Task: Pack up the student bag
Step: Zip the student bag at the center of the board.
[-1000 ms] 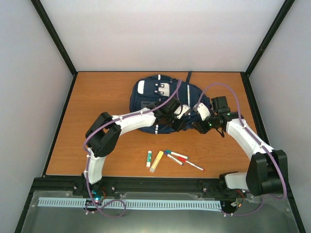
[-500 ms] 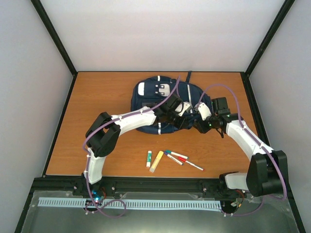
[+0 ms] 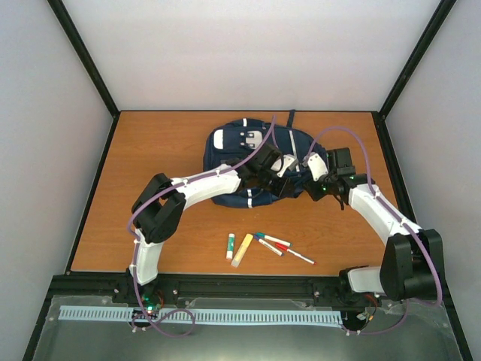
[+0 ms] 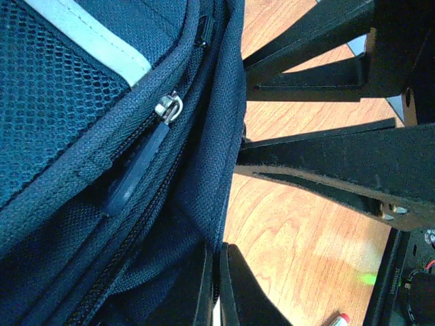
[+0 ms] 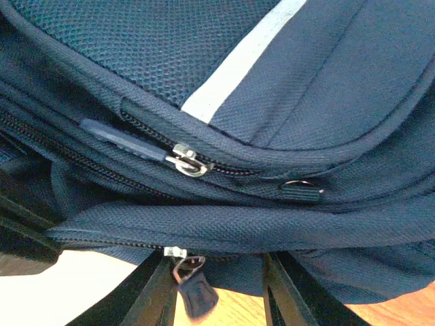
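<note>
The student bag, navy with white stripes and a white buckled patch, lies flat at the back middle of the table. My left gripper is at its near right edge. In the left wrist view it is shut on a fold of the bag's fabric beside a closed zipper with a metal slider. My right gripper faces it from the right. Its jaws stand open under the bag's edge. A dark zipper pull hangs between them, close to the left finger.
Near the front edge lie a white glue stick, a yellow marker and pens, one with a red end. Black frame posts and white walls enclose the wooden table.
Both grippers have shifted slightly toward the far side, and the bag's near right edge has moved with them. The pens and glue stick have not moved.
</note>
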Controlling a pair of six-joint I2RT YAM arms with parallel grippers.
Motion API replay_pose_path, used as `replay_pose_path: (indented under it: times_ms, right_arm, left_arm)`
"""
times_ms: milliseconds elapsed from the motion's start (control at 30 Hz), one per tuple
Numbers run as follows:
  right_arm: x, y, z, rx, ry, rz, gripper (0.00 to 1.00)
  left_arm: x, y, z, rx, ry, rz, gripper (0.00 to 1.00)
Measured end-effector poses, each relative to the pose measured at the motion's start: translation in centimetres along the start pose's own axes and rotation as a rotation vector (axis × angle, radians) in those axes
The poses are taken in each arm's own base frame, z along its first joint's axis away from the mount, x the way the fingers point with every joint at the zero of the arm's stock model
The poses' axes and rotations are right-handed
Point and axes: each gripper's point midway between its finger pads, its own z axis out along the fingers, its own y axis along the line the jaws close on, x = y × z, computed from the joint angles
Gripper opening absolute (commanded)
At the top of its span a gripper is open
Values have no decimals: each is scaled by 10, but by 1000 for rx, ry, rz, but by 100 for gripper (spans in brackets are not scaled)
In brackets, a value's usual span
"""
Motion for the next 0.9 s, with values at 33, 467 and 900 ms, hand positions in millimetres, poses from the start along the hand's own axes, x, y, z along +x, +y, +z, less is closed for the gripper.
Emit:
replay_pose_path:
  times_ms: [33,467,900]
  right_arm:
    - [0,-2,0,10,0,2,32]
    - [-6,-2,-11,25,-23,-45,19]
    - [6,15,-10,-68,18,-104,3]
  left_arm:
    - [-1,0,0,0,-2,1,1]
    - [-2,-2,-5,-1,-18,8,1]
    - [8,2,-9,-29,-8,17,1]
